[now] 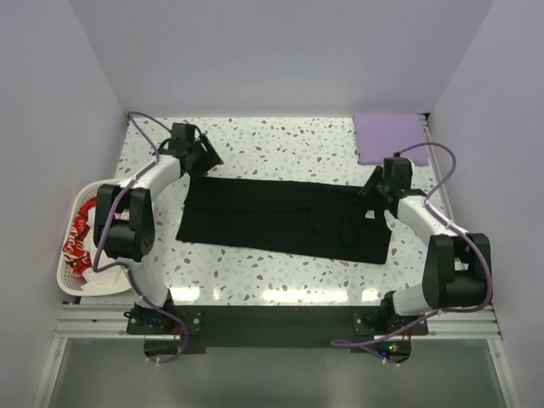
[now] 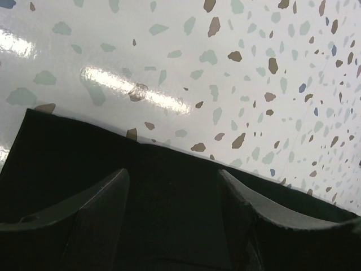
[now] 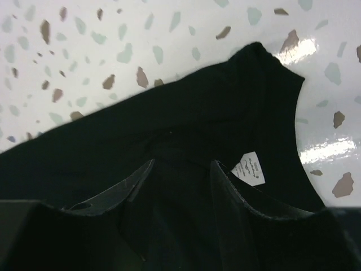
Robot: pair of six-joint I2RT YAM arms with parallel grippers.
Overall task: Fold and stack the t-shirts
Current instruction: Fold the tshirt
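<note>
The black t-shirt (image 1: 280,217) lies flat across the middle of the table as a long, lengthwise-folded strip. My left gripper (image 1: 204,159) is open over its far left corner; in the left wrist view (image 2: 173,172) the jaws stand apart above black fabric (image 2: 67,147) near its edge. My right gripper (image 1: 374,192) is open over the far right end; in the right wrist view (image 3: 183,162) the jaws straddle the fabric (image 3: 197,113) beside the neck label (image 3: 249,167). The lavender t-shirt (image 1: 388,136) lies folded at the back right. The white and red t-shirt (image 1: 82,229) sits in the basket.
A white slotted basket (image 1: 68,285) stands on the table at its left edge beside the left arm. The speckled tabletop (image 1: 280,144) shows bare behind and in front of the black shirt. Walls close in the back and both sides.
</note>
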